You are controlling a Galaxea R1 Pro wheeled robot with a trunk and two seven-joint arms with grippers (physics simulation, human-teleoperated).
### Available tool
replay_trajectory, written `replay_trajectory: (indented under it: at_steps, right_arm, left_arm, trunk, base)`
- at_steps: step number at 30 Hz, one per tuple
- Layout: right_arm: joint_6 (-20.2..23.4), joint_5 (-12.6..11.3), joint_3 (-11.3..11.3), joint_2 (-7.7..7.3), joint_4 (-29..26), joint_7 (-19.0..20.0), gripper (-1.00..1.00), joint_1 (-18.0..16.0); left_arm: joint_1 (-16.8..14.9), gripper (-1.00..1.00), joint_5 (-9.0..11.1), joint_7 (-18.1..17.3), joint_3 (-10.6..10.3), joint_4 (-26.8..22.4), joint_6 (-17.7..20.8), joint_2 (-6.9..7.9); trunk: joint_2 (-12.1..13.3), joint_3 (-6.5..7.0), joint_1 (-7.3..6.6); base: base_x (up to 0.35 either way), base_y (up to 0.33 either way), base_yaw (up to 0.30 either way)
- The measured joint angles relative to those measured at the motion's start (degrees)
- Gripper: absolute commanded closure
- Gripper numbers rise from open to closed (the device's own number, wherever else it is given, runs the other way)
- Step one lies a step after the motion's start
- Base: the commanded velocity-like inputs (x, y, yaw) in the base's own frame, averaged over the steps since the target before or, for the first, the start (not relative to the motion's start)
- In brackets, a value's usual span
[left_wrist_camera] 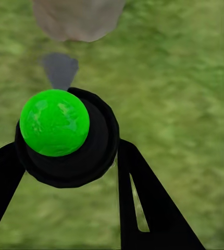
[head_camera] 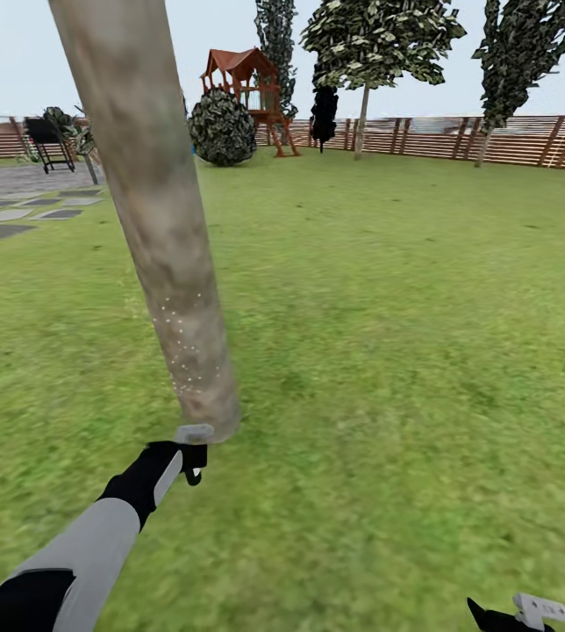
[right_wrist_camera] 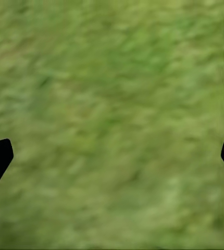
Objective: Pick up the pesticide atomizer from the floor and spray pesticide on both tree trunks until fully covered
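The left gripper is clamped on the pesticide atomizer, its black fingers pressed against the dark bottle on both sides, right at the foot of the leaning tree trunk. Pale pesticide specks dot the trunk's lower part. The right gripper hangs spread wide and empty over the lawn. Behind the trunk run a slatted fence, one playhouse and three slimmer trees.

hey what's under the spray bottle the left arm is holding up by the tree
Under the pesticide atomizer, gripped between the left gripper's fingers, lies green lawn, with the tree trunk's base just ahead. The grass directly beneath the bottle is covered by it.
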Motion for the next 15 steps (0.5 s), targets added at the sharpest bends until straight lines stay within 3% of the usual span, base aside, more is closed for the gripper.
replay_trajectory:
  at_steps: [4,15]
  right_arm:
    - [0.0,0.0,0.0,0.0,0.0,0.0,-1.0,0.0]
    - [-0.07,0.0,0.07,0.08,0.0,0.0,-1.0,0.01]
  left_arm:
    - [0.0,1.0,-0.08,0.0,0.02,0.01,0.0,0.0]
    - [0.0,1.0,-0.17,0.0,0.09,0.03,0.0,0.1]
  trunk:
    - [0.0,0.0,0.0]
    - [0.0,0.0,0.0]
  base:
    - [0.051,-0.272,0.059]
    - [0.209,-0.214,0.269]
